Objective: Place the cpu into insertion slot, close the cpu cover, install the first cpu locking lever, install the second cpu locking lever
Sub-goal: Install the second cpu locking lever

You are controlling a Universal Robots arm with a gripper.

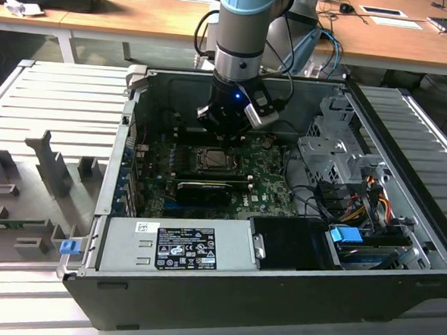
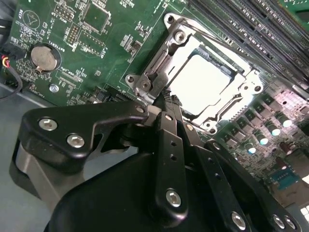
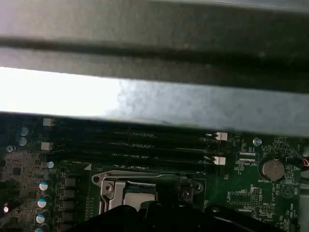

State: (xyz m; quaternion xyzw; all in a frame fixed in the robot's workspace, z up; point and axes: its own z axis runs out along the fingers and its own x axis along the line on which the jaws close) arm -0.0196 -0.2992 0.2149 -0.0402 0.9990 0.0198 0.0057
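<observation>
The cpu (image 2: 200,84) lies flat in the insertion slot (image 2: 227,67), pale top up, with the cpu cover (image 2: 169,48) folded down around it; being square, it has no long axis to speak of. The gripper (image 2: 166,104) hangs right at the cover's corner, fingers (image 2: 169,140) seemingly drawn together on nothing, though their tips are hard to make out. A careless push there could scrape the green board (image 2: 96,53) or skew the cover.
</observation>
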